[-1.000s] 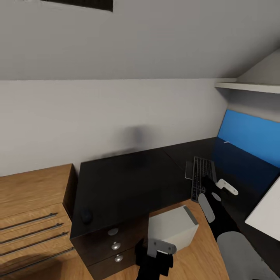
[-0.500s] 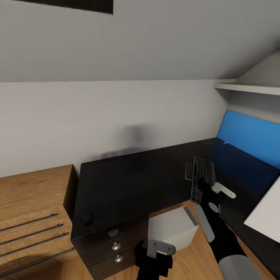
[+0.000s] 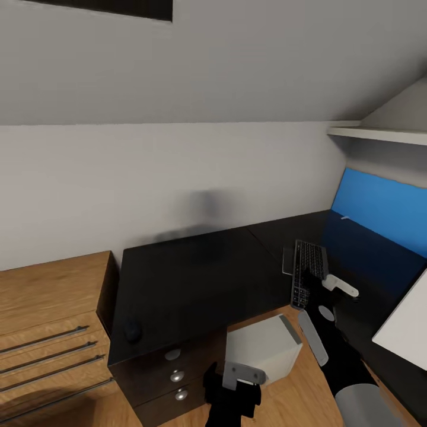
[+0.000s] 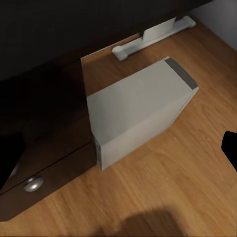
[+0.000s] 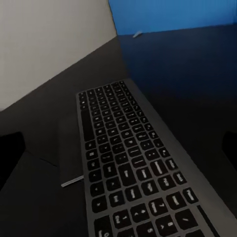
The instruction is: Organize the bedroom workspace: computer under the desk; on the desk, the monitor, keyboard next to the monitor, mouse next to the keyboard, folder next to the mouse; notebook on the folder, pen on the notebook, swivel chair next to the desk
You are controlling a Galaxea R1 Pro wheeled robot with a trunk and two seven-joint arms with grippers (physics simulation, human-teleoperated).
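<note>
Two arms are showing in the head view, and the right gripper (image 3: 323, 283) is sitting a touch farther up and toward the keyboard (image 3: 308, 272) than half a second back, now hanging right at its near end; the rest of the scene is holding steady. The keyboard is lying on the right wing of the black desk (image 3: 196, 279), beside the blue wall panel (image 3: 382, 209). The mouse (image 3: 131, 331) is resting near the front left corner of the desk, well apart from the keyboard. The computer (image 3: 264, 349) is standing on the oak floor (image 3: 296, 394) in the gap beside the drawers (image 3: 172, 373) with round silver knobs. The left gripper (image 3: 234, 385) is hovering low in front of those drawers; whether its jaws are apart or together, I cannot tell. An oak dresser (image 3: 50, 332) is standing just left of the desk, and a white shelf (image 3: 379, 133) is running above the blue panel.

Left wrist view now: the computer (image 4: 140, 111) is sitting upright on the plank floor (image 4: 187, 187), its side just beside the dark drawer front with its silver knob (image 4: 33, 184), half under the desk's edge.

Right wrist view: the keyboard (image 5: 131, 158) is stretching straight ahead on the desk (image 5: 192, 84), dark keys in a grey frame. The right jaws are standing apart, a dark tip at either edge of the picture, holding nothing.
</note>
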